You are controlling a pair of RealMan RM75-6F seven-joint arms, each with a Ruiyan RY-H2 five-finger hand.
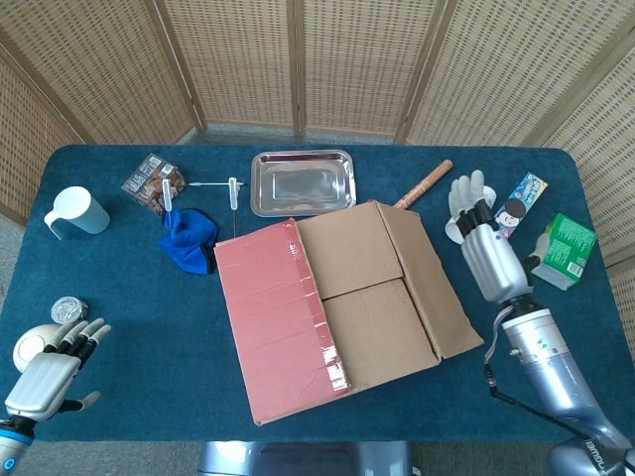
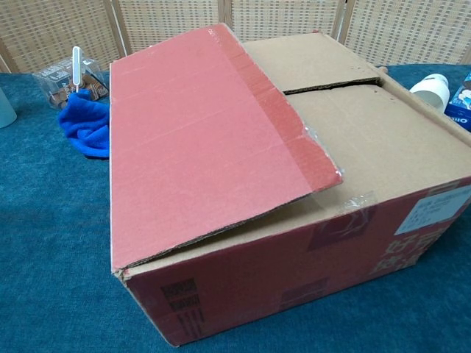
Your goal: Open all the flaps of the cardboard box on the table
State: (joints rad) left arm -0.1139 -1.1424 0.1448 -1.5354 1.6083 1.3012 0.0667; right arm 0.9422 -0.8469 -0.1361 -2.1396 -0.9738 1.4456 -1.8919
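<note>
Fingers on the right hand are spread and hold nothing, just right of the cardboard box. Left hand also empty with fingers apart, well left of the box near the desk edge. Box sits mid-desk: right flap folded out, red left flap down, two inner flaps closed. Risk: reaching for the red flap could shove the box toward the blue cloth, or a right-arm swing could tip the paper cup.

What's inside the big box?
Can't tell. The box is covered: its red flap lies over two brown flaps that close the top. Only the right flap is folded out.
</note>
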